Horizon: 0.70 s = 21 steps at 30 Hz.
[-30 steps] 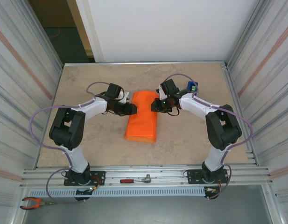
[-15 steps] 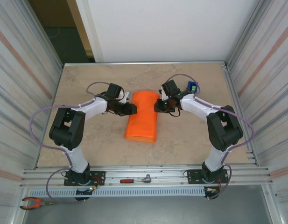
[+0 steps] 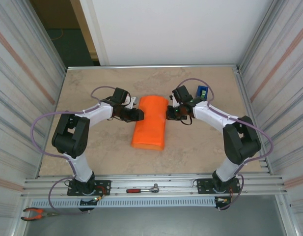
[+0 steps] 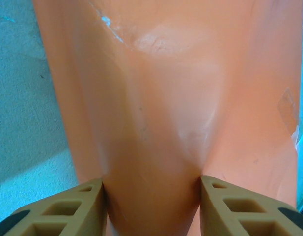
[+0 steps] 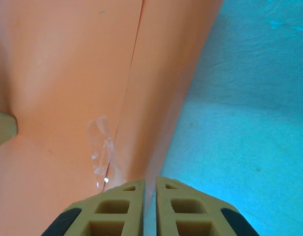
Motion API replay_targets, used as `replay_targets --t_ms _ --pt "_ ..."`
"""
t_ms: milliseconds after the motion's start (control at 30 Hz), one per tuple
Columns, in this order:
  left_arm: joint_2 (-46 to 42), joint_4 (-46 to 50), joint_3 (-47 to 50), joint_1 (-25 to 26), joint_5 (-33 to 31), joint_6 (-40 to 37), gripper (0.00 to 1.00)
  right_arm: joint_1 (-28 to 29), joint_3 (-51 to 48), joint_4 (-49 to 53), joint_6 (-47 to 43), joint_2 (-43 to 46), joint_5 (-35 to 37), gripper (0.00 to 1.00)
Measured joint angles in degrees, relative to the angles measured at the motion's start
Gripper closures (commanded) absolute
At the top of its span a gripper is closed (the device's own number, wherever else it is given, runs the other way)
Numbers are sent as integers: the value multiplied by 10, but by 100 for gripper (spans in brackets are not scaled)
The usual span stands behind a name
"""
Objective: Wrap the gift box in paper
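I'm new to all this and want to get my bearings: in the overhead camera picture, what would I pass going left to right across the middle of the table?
left gripper → paper, folded into an orange parcel → right gripper → small blue tape dispenser

Workshop robot cell, corrugated metal walls (image 3: 21,73), aluminium base rail (image 3: 161,181), ratchet wrench (image 3: 143,189) and pliers (image 3: 35,213) at the front
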<state>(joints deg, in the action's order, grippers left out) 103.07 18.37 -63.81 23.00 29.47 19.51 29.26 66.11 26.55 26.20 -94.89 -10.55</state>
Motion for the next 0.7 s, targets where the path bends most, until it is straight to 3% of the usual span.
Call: replay_targets --t_ms 367,700 --pt "0 0 0 0 0 0 54 40 46 20 -2 -9 16 91" --pt "0 0 0 0 0 0 54 51 10 3 0 -23 16 95"
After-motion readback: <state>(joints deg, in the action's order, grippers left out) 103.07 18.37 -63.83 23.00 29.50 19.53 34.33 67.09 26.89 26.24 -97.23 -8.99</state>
